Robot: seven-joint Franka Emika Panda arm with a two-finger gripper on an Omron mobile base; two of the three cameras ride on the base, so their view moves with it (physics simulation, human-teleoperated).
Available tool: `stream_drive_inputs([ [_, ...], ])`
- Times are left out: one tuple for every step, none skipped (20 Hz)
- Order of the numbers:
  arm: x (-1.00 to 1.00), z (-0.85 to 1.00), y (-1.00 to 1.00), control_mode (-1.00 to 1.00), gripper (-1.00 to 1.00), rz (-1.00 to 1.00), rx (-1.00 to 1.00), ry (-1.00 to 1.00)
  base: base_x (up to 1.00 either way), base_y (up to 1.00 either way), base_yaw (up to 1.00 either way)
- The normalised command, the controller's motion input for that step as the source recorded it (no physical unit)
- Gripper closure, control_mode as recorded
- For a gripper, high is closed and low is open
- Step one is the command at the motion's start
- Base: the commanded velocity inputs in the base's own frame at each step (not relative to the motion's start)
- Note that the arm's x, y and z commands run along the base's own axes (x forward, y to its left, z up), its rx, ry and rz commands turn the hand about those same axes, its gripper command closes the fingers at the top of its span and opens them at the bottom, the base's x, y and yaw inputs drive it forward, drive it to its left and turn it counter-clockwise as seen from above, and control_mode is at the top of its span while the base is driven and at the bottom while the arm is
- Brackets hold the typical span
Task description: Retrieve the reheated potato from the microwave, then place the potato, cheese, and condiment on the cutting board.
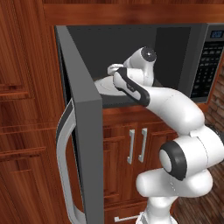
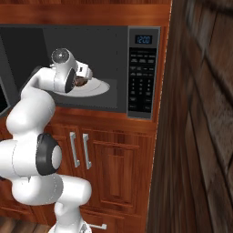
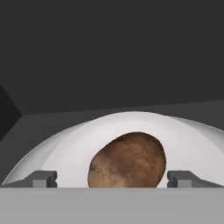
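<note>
Door (image 1: 85,144): the microwave (image 2: 136,68) door is swung wide open on the left, edge toward us, with its curved silver handle (image 1: 63,162) in front.
Arm: the white arm reaches from below into the dark box.
Plate (image 2: 98,87): a white round plate lies on the microwave floor.
Potato (image 3: 127,161): it sits on the plate, brown and bumpy, right in front of the hand.
Gripper (image 3: 112,178): the jaws are spread wide, one finger (image 3: 43,178) on each side of the potato, holding nothing yet.
Buttons (image 2: 143,77): the panel and clock are on the right.
Watch out: the potato is round, so it may roll or squirt away if the fingers close too high or off-centre.
Also: the fingers look low, so they could scrape the plate and push it.
</note>
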Motion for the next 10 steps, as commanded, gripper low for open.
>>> stream_drive_inputs([
  [0.0, -0.1, 0.01, -1.0, -1.0, -0.05, 0.0, 0.0, 0.0, 0.0, 0.0],
  [0.0, -0.13, 0.0, -1.0, -1.0, -0.06, 0.0, 0.01, 0.0, 0.0, 0.0],
  [0.0, -0.09, 0.0, -1.0, -1.0, -0.06, 0.0, 0.01, 0.0, 0.0, 0.0],
  [0.04, -0.12, 0.0, -1.0, -1.0, -0.06, 0.0, 0.0, 0.0, 0.0, 0.0],
  [0.06, -0.09, 0.0, -1.0, -1.0, -0.06, 0.0, 0.0, 0.0, 0.0, 0.0],
  [0.06, -0.1, 0.01, -1.0, -1.0, -0.06, 0.0, 0.0, 0.0, 0.0, 0.0],
  [0.07, -0.12, 0.0, -1.0, -1.0, -0.07, 0.0, 0.0, 0.0, 0.0, 0.0],
  [0.06, -0.1, 0.0, -1.0, -1.0, -0.07, 0.0, 0.0, 0.0, 0.0, 0.0],
  [0.08, -0.13, 0.0, -1.0, -1.0, -0.06, 0.0, 0.0, 0.0, 0.0, 0.0],
  [0.13, -0.1, 0.0, -1.0, -1.0, -0.07, 0.0, 0.02, 0.0, 0.0, 0.0],
])
